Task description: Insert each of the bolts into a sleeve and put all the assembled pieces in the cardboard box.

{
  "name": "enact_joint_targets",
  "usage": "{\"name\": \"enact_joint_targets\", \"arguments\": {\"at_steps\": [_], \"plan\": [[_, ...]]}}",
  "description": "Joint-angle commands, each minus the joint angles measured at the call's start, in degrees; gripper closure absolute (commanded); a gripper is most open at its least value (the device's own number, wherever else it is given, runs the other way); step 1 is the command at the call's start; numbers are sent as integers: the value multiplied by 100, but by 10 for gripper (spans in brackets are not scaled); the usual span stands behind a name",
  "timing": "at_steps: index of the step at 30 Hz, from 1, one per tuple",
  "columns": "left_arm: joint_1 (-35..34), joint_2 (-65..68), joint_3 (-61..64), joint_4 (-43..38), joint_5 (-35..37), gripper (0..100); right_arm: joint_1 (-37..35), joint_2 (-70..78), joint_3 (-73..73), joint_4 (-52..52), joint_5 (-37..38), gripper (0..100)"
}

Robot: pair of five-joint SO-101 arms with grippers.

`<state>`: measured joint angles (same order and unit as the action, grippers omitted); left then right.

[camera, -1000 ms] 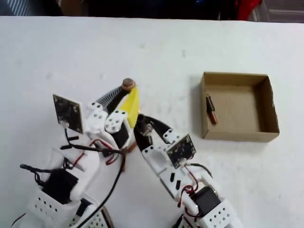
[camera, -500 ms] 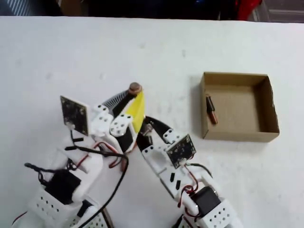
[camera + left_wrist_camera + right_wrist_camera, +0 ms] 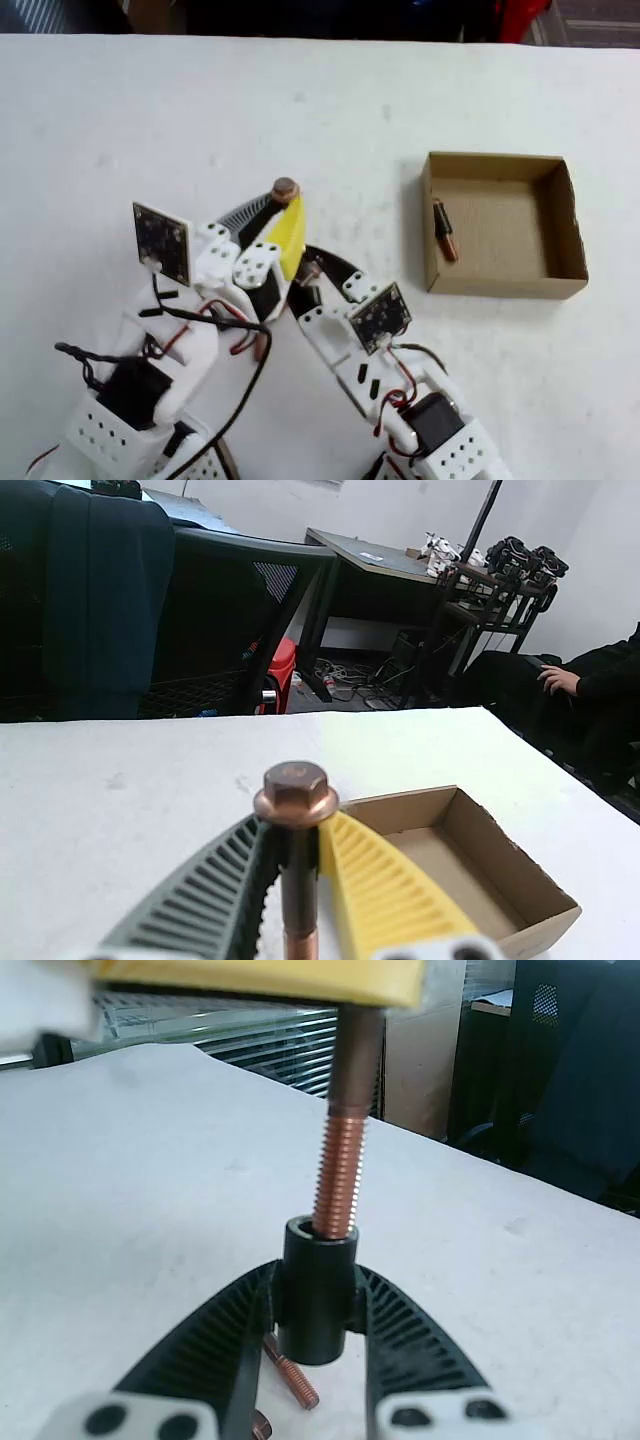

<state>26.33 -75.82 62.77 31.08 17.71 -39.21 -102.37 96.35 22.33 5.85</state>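
Note:
My left gripper (image 3: pixel 292 855) is shut on a copper bolt (image 3: pixel 292 865), head up between its grey and yellow fingers (image 3: pixel 284 232). My right gripper (image 3: pixel 316 1305) is shut on an upright black sleeve (image 3: pixel 316 1300). The bolt's threaded tip (image 3: pixel 338 1185) enters the sleeve's top opening. In the high view both grippers meet at the table's middle, the bolt head (image 3: pixel 285 188) above the sleeve (image 3: pixel 309 270). The cardboard box (image 3: pixel 502 285) stands to the right with one assembled piece (image 3: pixel 443 230) against its left wall. A loose bolt (image 3: pixel 290 1375) lies on the table under the right gripper.
The white table (image 3: pixel 330 110) stretches open behind the grippers and to the left. Both arm bases crowd the front edge. Chairs, desks and a seated person show beyond the table in the left wrist view.
The left gripper has carried the bolt to the right and slightly nearer, bringing it over the sleeve. The right gripper has stayed in place.

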Motion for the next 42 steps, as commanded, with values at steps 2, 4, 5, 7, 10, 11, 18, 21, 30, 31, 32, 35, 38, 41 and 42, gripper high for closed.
{"name": "enact_joint_targets", "arguments": {"at_steps": [2, 4, 5, 7, 10, 11, 18, 21, 30, 31, 32, 35, 38, 41, 42], "plan": [[40, -400, 0, -70, -70, 976, 22, -84, 44, -13, 70, 981], [40, -488, 18, -70, -70, 976, 22, -84, 44, -22, 70, 981], [31, -488, 18, -70, -70, 976, 22, -84, 44, -22, 70, 981], [-75, -497, 18, -70, -70, 976, 22, -84, 44, -22, 70, 981], [-295, -488, 18, -62, -44, 976, 22, -84, 44, -13, 70, 981], [-321, -488, 18, -53, -44, 976, 22, -84, 44, -13, 70, 981], [-295, -497, 290, -79, -70, 976, 22, -84, 44, -13, 70, 981], [-295, -514, 316, -105, -70, 976, 22, -84, 44, -13, 70, 981], [-92, -497, 352, -325, -44, 976, 22, -84, 44, -13, 70, 981], [-31, -497, 352, -334, -53, 976, 22, -84, 44, -13, 70, 981], [22, -497, 352, -334, -62, 976, 22, -84, 44, -13, 70, 981], [92, -497, 360, -325, -62, 976, 22, -84, 44, -13, 70, 981], [84, -497, 360, -308, -62, 976, 22, -84, 44, -13, 70, 981], [84, -505, 396, -97, -62, 976, 22, -84, 44, -13, 70, 981], [84, -497, 396, 35, -62, 976, 22, -84, 44, -13, 70, 981]]}}
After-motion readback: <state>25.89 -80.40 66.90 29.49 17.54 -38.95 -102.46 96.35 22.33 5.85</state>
